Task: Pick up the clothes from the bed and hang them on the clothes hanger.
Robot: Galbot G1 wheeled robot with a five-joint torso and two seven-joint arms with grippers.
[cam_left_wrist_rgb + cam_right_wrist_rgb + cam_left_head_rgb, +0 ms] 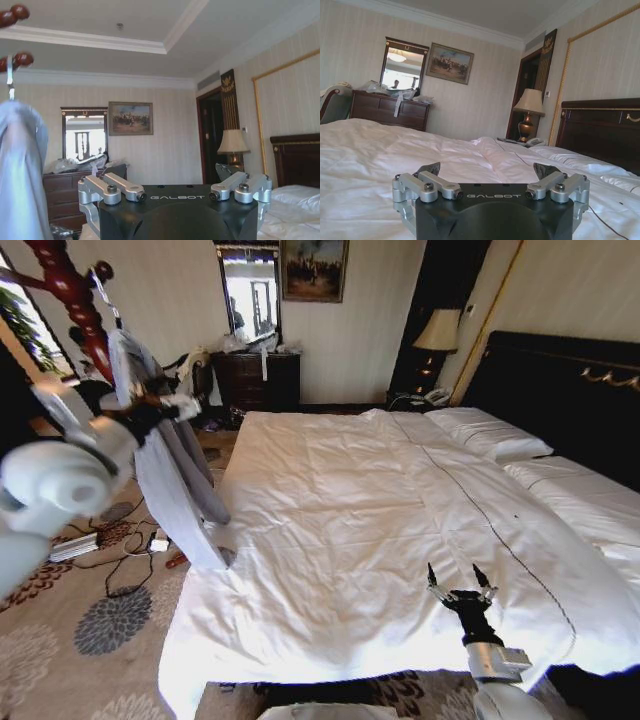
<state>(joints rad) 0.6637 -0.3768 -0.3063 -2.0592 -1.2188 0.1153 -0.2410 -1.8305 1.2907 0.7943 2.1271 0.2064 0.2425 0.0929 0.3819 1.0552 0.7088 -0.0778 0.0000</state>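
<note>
From the head view I see the thin, shiny, pale silver-grey jacket (165, 465) hanging at my left, off the bed, from a dark red wooden coat stand (72, 290) by a small silver wire hook (103, 292). Its long axis runs top to bottom, collar up by the hook and hem down toward the patterned carpet (90, 640), leaning slightly toward the bed. The wide bed with its plain white duvet (350, 510) lies bare of clothing. My left gripper (165, 408) sits high against the jacket's upper part; I cannot tell there how its jaws stand. The left wrist view adds what the head view lacks: the jaws spread apart with nothing between them, the jacket (20, 170) beside them. My right gripper (459, 585) hovers low over the near end of the duvet, jaws open and empty; the right wrist view confirms that, looking across the bed (380, 145) toward the far wall with the dresser.
</note>
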